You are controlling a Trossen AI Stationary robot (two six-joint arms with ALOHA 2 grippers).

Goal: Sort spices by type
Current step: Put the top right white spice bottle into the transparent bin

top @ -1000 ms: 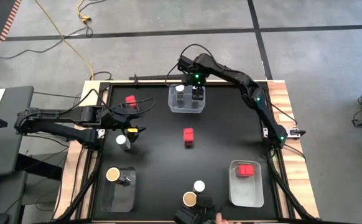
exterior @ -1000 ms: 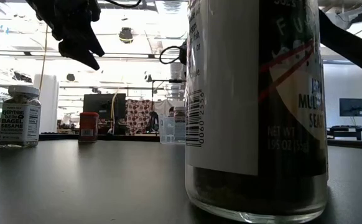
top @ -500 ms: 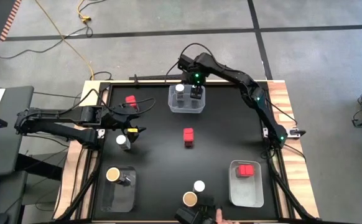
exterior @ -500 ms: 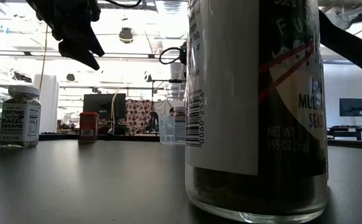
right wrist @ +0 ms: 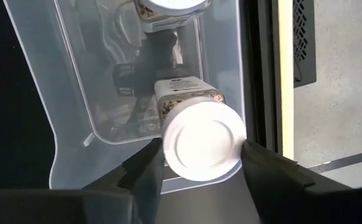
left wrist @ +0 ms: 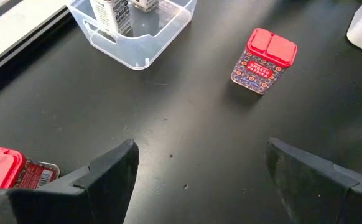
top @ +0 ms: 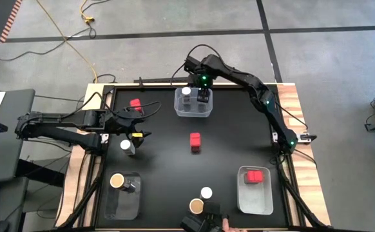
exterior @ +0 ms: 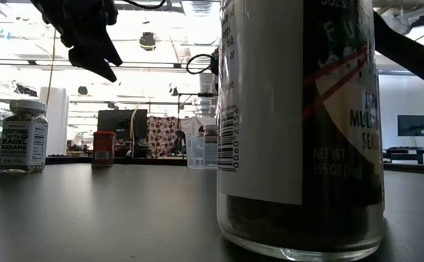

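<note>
The black surface [top: 168, 167] carries three clear bins. The far bin [top: 193, 111] holds one white-lidded jar [top: 186, 91] beside the right end effector [top: 204, 98], which hangs inside that bin. In the right wrist view its fingers [right wrist: 145, 169] flank a second white-lidded jar [right wrist: 203, 141], long axis upright, lid facing the camera; whether they clamp it or stand just clear cannot be determined. The left end effector [top: 136, 129] waits with fingers apart above the left side of the surface. Nearest to it is a white-lidded jar [top: 127, 146], standing just toward the near edge; a red box [top: 136, 103] lies on the far side, and another red box [top: 195, 140] toward centre.
</note>
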